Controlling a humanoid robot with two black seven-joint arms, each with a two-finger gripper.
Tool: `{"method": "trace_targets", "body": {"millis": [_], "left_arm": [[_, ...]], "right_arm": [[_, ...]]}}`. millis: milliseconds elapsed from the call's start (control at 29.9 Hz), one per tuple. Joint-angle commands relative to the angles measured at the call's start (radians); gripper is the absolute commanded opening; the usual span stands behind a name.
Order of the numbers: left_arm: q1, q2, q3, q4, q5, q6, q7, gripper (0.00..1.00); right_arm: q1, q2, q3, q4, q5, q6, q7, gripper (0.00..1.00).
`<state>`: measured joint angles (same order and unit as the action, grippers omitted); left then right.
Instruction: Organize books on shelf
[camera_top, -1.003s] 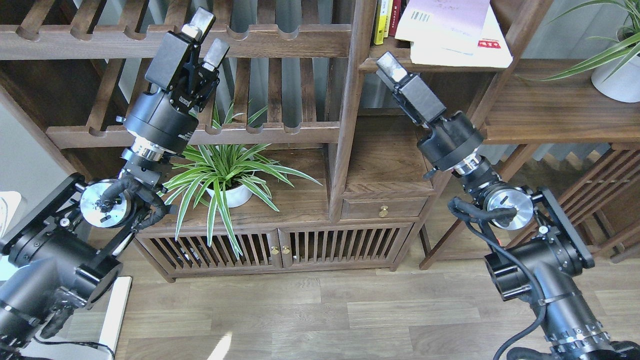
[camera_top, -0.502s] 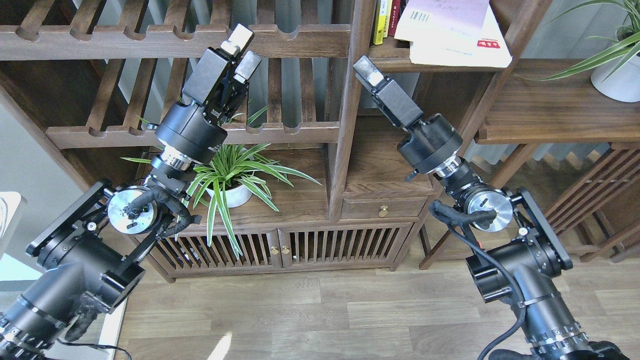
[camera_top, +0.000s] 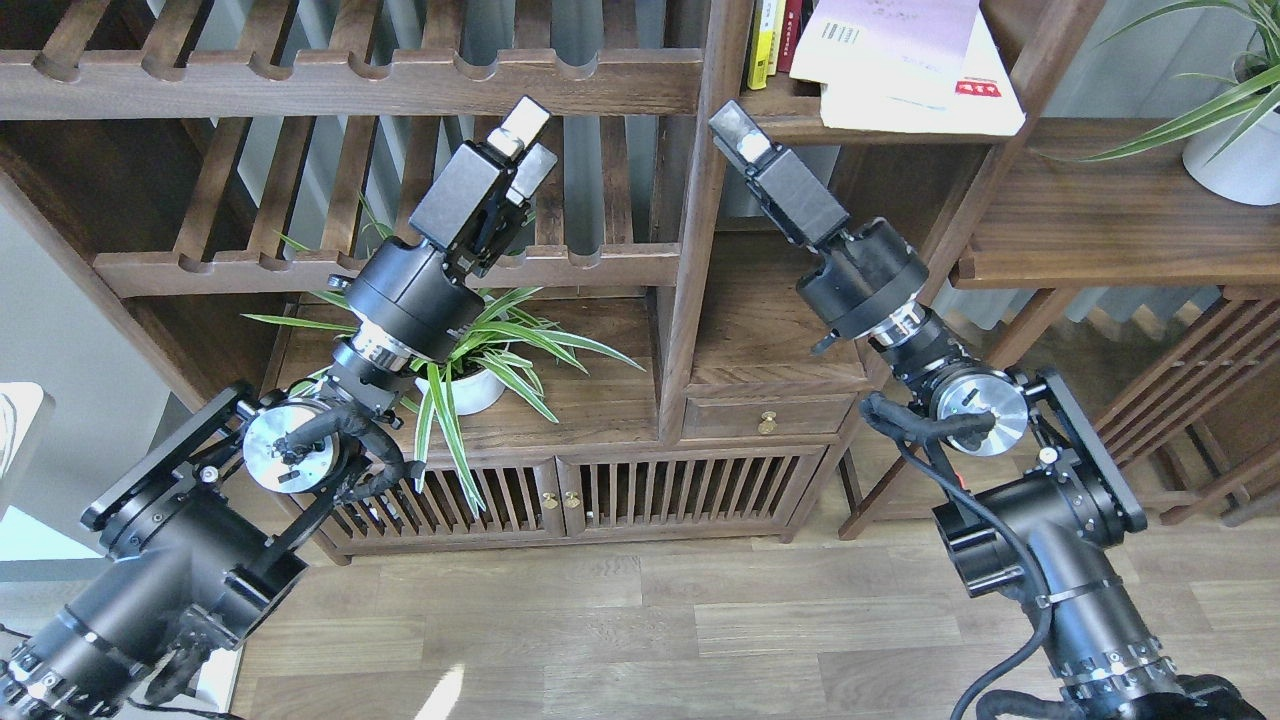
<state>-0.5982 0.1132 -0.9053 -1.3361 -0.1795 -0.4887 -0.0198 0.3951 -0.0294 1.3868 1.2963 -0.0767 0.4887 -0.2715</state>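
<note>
A pale lilac-white book (camera_top: 895, 40) with a barcode lies flat and askew on a large white book (camera_top: 975, 105) that has a small red label. Both rest on the dark shelf (camera_top: 775, 128) at the top right, overhanging its front edge. My right gripper (camera_top: 735, 125) points up-left, its tip just below and left of that shelf's front edge, beside the upright post. It is seen side-on, so its fingers cannot be told apart. My left gripper (camera_top: 532, 140) hangs open and empty in front of the slatted racks, left of the post.
Yellow and red book spines (camera_top: 772, 28) stand upright at the shelf's left end. A spider plant (camera_top: 470, 345) sits on the low cabinet under my left arm. Slatted racks (camera_top: 400, 85) fill the left. A second potted plant (camera_top: 1235, 150) stands on the far-right shelf.
My left arm has swung right and lower, from the upper rack toward the post. My right gripper moved left toward the post a second ago and has barely shifted since.
</note>
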Motion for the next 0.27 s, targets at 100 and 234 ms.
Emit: {"method": "trace_targets", "body": {"millis": [100,234], "left_arm": [[0.000,-0.001,-0.001,0.000,0.000,0.000,0.000,0.98],[0.000,0.000,-0.001,0.000,0.000,0.000,0.000,0.98]], "right_arm": [[0.007,-0.003,0.000,-0.003,0.000,0.000,0.000,0.84],[0.014,-0.001,0.000,-0.008,0.002,0.000,0.000,0.84]]}}
